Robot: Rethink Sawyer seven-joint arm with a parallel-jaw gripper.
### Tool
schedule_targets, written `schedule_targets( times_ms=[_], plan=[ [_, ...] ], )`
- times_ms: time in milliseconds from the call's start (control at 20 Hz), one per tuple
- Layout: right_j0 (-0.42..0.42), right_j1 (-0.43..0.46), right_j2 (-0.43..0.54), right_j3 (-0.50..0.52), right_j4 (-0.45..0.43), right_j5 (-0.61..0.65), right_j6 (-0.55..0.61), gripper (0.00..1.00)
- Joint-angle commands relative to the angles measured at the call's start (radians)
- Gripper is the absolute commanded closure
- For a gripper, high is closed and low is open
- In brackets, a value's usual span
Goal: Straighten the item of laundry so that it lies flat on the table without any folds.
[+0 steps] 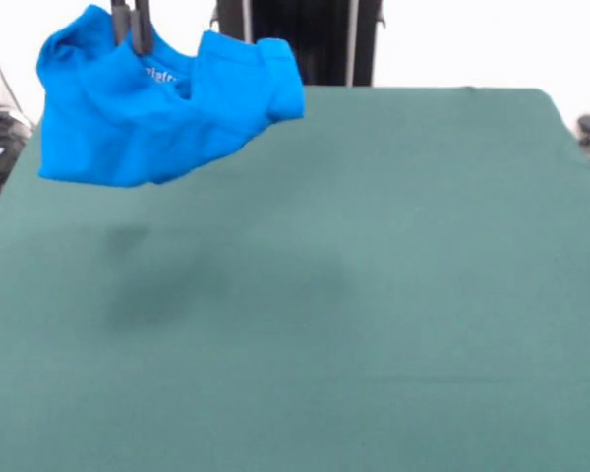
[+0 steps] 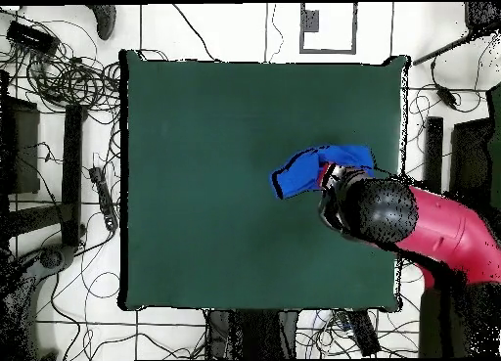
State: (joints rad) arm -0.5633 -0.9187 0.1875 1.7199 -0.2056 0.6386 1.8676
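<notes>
The bright blue T-shirt (image 1: 147, 108) hangs bunched and folded in the air above the dark green table (image 1: 374, 295), at the upper left of the front view. My gripper (image 1: 133, 37) comes down from the top edge and is shut on the shirt's upper part. A strip of white lettering shows inside the folds. The shirt's shadow lies on the cloth below it. In the overhead view the shirt (image 2: 308, 169) shows at the table's right side (image 2: 196, 181), partly hidden under my arm. My gripper itself is partly hidden there.
The red and black arm (image 2: 431, 230) reaches in over the table's right edge in the overhead view. Cables and equipment (image 2: 59, 73) lie on the floor around the table. The black pedestal (image 1: 295, 39) stands at the far side.
</notes>
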Motion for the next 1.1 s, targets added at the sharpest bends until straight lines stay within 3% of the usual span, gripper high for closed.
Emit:
schedule_targets(
  times_ms=[50,600,700,1100],
  plan=[
    [0.051,-0.032,0.120,0.295,-0.052,-0.118,-0.054,1.00],
    [0.209,0.003,0.034,0.392,-0.043,-0.291,0.179,1.00],
    [0.262,0.046,-0.004,0.387,-0.042,-0.363,0.229,1.00],
    [0.335,0.232,-0.059,0.299,-0.042,-0.495,0.215,1.00]
  ],
)
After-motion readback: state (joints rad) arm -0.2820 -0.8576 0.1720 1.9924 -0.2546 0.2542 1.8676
